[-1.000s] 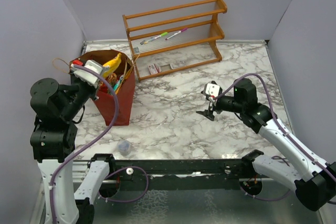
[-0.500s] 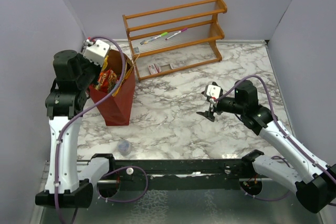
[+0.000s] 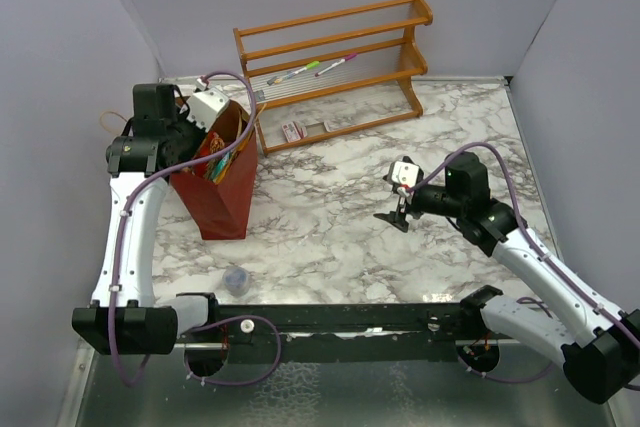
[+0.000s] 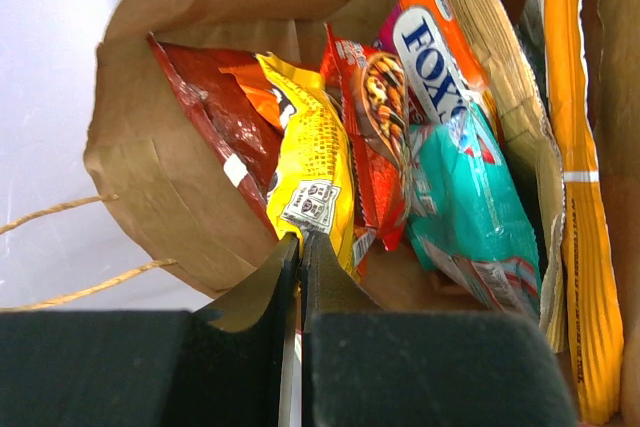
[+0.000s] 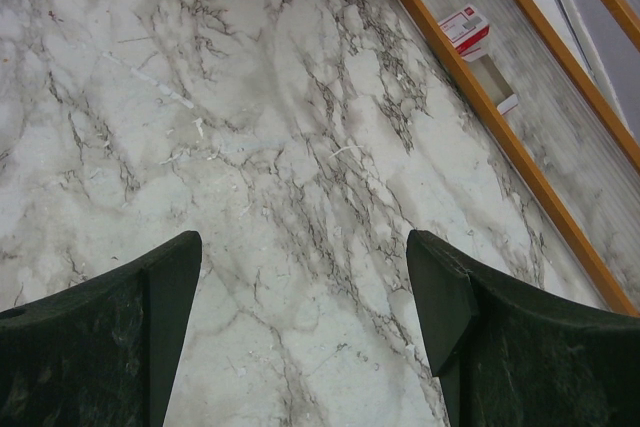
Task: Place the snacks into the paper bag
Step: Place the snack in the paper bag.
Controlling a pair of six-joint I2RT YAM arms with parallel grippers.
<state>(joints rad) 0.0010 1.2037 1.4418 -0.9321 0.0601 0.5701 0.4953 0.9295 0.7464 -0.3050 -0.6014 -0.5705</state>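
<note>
Overhead, a dark-red paper bag (image 3: 222, 205) stands upright near the far left corner of a white marble table (image 3: 330, 177). Its brown mouth is open and crammed with snacks (image 3: 212, 152). The left arm reaches over the bag, and the left claw (image 4: 298, 242) points down into the opening.

Seen from the left wrist, the black fingers are pressed together with only a thin slit between them. Their tips sit right at the lower corner of a yellow packet (image 4: 312, 152). They appear to pinch it.

A dark red packet (image 4: 215, 112) lies beside the yellow one, against the bag's brown wall. On the other side come a red-orange packet (image 4: 375, 117), an orange packet (image 4: 425, 47) and a teal packet (image 4: 465, 197). A tall gold-orange chip bag (image 4: 580, 167) stands at the far side.

The right claw (image 3: 395, 217) hovers over the middle of the table, well apart from the bag. Its fingers are spread wide over bare marble and hold nothing.

A wooden slatted rack (image 3: 335, 15) stands along the far edge, with a green pen (image 3: 295, 73) and a pink pen (image 3: 335, 64) on a shelf. A small clear cup (image 3: 236, 280) sits near the near edge, below the bag.
</note>
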